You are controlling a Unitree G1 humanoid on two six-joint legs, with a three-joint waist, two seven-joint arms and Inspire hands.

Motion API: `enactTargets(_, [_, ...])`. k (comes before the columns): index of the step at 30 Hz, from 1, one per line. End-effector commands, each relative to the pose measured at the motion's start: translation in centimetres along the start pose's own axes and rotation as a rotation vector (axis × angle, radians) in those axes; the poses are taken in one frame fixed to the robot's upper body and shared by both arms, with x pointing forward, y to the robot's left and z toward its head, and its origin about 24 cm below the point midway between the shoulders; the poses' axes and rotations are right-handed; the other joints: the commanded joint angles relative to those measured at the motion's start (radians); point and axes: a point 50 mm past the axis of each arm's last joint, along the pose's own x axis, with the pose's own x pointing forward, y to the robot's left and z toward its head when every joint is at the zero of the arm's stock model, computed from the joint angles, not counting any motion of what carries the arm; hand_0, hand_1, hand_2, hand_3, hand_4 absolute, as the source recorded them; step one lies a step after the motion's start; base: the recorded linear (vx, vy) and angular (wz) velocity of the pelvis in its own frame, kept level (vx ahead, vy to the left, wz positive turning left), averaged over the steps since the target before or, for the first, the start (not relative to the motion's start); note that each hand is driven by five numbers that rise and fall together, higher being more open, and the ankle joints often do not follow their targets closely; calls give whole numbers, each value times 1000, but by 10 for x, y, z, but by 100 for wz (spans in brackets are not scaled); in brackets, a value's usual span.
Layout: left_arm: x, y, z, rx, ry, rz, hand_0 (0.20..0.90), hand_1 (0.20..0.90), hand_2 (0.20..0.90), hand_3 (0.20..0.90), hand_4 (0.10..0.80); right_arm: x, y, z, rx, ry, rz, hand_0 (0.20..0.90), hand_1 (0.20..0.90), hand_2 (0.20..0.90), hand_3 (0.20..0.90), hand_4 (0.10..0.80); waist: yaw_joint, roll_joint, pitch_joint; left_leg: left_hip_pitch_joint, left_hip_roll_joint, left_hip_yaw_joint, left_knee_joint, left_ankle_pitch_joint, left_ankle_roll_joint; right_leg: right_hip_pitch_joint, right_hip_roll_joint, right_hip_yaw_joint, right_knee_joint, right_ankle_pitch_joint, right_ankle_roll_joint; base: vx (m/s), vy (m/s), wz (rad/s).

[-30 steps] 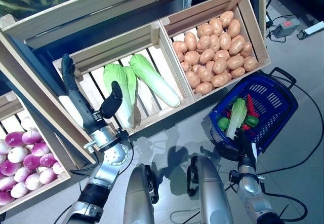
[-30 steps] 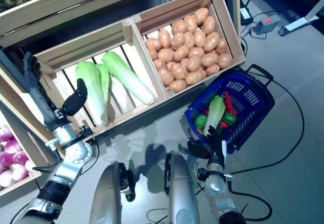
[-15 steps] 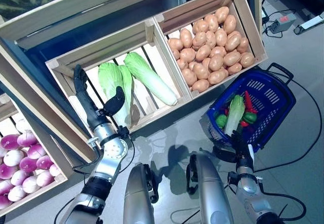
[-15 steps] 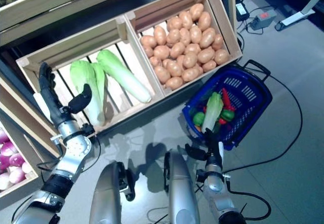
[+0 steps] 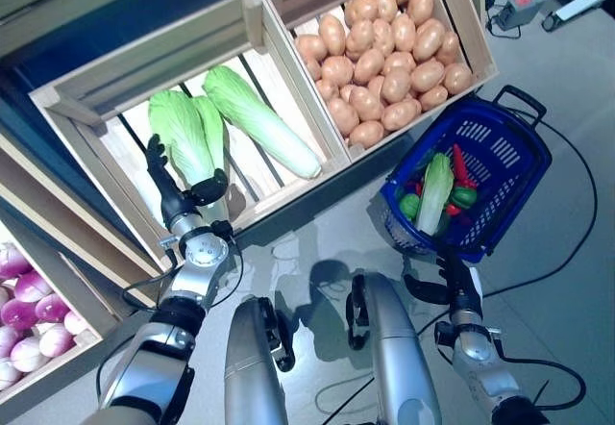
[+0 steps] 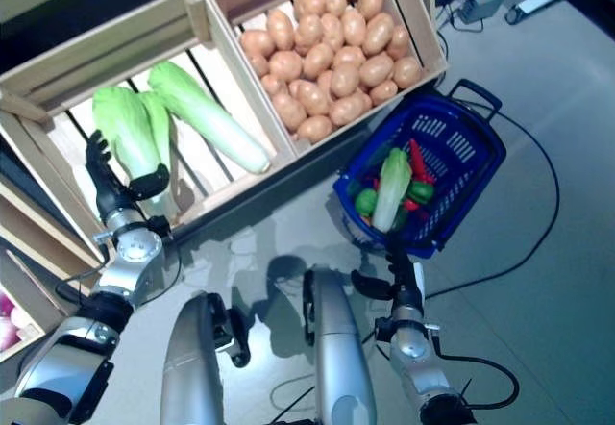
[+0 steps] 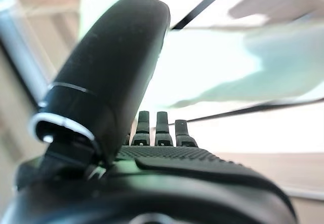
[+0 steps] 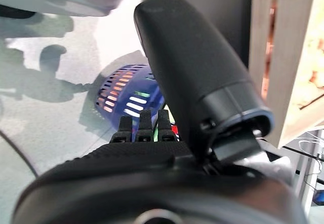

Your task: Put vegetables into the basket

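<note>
Two pale green cabbages (image 5: pixel 183 135) (image 5: pixel 258 133) lie in a slatted wooden crate (image 5: pixel 67 108). My left hand (image 5: pixel 179 204) is at the crate's front edge, open, with straight fingers beside the left cabbage's lower end and the thumb over it. It holds nothing. The blue basket (image 5: pixel 504 146) stands on the floor to the right. In it lie a cabbage (image 5: pixel 434 192), a red chilli and green peppers. My right hand (image 5: pixel 452 279) hovers open just in front of the basket, empty. Its wrist view shows the basket (image 8: pixel 121 89) past the straight fingers.
A second crate full of potatoes (image 5: pixel 382 48) sits right of the cabbage crate, just behind the basket. Purple and white turnips (image 5: pixel 27 324) fill a lower crate at far left. A power strip (image 5: pixel 524 2) and cables lie on the floor at the upper right.
The camera has shifted. My left hand has moved down at the cabbage crate's front edge, still open. The right hand stays by the basket.
</note>
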Motion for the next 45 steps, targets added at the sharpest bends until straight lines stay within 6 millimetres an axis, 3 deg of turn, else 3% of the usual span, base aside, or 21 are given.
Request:
enactTargets(1, [27, 11, 27, 17, -39, -5, 900, 900, 900, 900, 800, 0, -3, 17, 67, -97, 8, 900, 900, 900, 900, 800, -10, -1, -36, -22, -8, 25, -62, 38, 58, 30, -45, -1, -82, 89, 23, -22, -22, -3])
enactTargets(12, [20, 8, -16, 31, 218, -135, 900, 900, 900, 900, 800, 0, -1, 19, 71, -113, 5, 900, 900, 900, 900, 800, -23, -4, -29, 26, 5, 41, -110, 50, 59, 77, -41, 3, -135, 102, 26, 3, -4, -1])
enactTargets(15, [14, 16, -38, 101, 314, -115, 900, 900, 900, 900, 800, 2, 0, 20, 79, -110, 1, 900, 900, 900, 900, 800, -16, -3, -26, 33, 4, 42, -110, 49, 59, 85, -45, 0, -134, 98, 25, 41, -11, -1])
enactTargets(19, [9, 20, -52, 174, 359, -141, 900, 900, 900, 900, 800, 5, 2, 25, 84, -106, -4, 900, 900, 900, 900, 800, -9, -3, -20, 30, 3, 40, -107, 49, 57, 82, -44, 0, -126, 95, 23, 0, 0, 0])
enactTargets(22, [5, 20, -58, 186, 376, -165, 573, 573, 573, 573, 582, 7, 4, 30, 85, -114, -9, 900, 900, 900, 900, 800, -5, 0, -10, 24, -1, 36, -102, 47, 59, 77, -43, 0, -118, 90, 22, 0, 0, 0])
enactTargets(23, [5, 20, -58, 181, 377, -174, 561, 561, 561, 561, 574, 9, 4, 32, 86, -119, -10, 900, 900, 900, 900, 800, -4, 0, -6, 23, -3, 35, -103, 47, 59, 77, -43, 0, -118, 90, 21, 0, 0, 0])
enactTargets(24, [5, 19, -58, 178, 373, -180, 359, 359, 359, 359, 439, 9, 5, 33, 88, -122, -12, 900, 900, 900, 900, 800, -4, 1, -4, 24, -4, 35, -105, 47, 59, 77, -42, -1, -120, 90, 21, 0, 0, 0])
enactTargets(25, [5, 20, -58, 178, 371, -181, 300, 300, 300, 300, 400, 9, 5, 34, 89, -123, -13, 900, 900, 900, 900, 800, -3, 1, -3, 24, -4, 35, -107, 47, 59, 77, -42, -1, -121, 90, 21, 0, 0, 0])
enactTargets(31, [6, 13, -49, 101, 345, -289, 300, 300, 300, 300, 400, 11, 5, 42, 86, -154, -15, 900, 900, 900, 900, 800, -4, 8, 7, 37, -5, 39, -127, 51, 61, 87, -42, 1, -136, 94, 22, 2, 5, 0])
enactTargets(39, [6, 12, -41, 51, 307, -269, 300, 300, 300, 300, 400, 10, 9, 52, 108, -217, 21, 900, 900, 900, 900, 800, -3, 12, 1, 94, -7, 55, -175, 53, 65, 137, -42, -1, -178, 95, 25, 3, 14, -1])
enactTargets(45, [3, 20, -45, 38, 262, -268, 300, 300, 300, 300, 400, 9, 14, 58, 120, -254, 49, 900, 900, 900, 900, 800, 2, 21, -60, 235, -17, 77, -294, 68, 66, 259, -46, -3, -272, 100, 25, 55, 8, -3])
